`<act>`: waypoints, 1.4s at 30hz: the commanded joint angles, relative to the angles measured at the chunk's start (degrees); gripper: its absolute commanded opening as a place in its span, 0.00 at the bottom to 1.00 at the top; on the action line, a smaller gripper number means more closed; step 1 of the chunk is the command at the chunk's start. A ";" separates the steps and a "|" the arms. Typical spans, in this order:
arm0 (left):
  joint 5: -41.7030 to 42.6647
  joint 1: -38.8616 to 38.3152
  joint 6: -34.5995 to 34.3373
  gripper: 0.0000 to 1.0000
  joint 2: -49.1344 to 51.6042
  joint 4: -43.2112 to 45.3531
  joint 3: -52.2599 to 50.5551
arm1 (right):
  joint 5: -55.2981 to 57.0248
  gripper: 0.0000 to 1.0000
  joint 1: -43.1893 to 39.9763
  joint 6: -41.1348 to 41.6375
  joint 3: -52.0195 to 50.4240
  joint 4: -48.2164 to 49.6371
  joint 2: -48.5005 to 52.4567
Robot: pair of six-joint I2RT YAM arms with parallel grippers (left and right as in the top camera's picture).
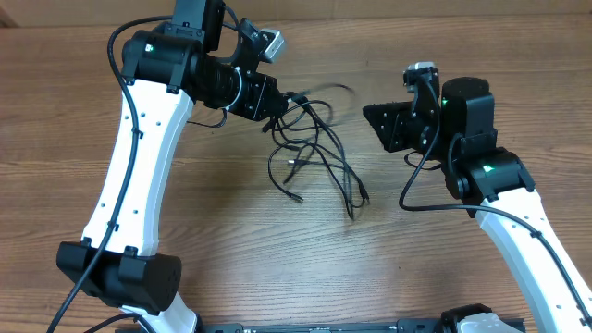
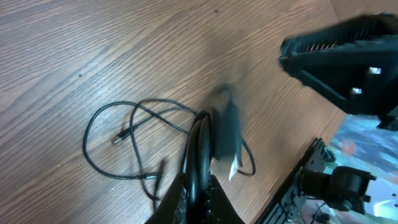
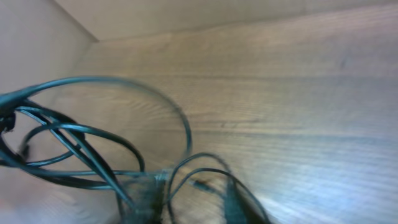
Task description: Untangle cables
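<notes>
Thin black tangled cables (image 1: pixel 315 150) mid-table, top end pinched in closed left gripper (image 1: pixel 277 104), loops sprawled on brown wooden table (image 1: pixel 277 268); right gripper (image 1: pixel 375 122) apart at their right, partly open.

Overhead bright, even, sharp; soft shadows on table (image 1: pixel 231 268), top loop of cables (image 1: pixel 314 148) motion-smeared. Left wrist: cables blurred mid-frame, pale sheen on wood. Right wrist partly blurred, cool glare lower right
</notes>
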 commanded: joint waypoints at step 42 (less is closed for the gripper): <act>13.33 -2.99 14.84 0.04 0.31 -4.35 0.61 | -9.01 0.04 3.23 -39.30 0.76 -0.57 0.33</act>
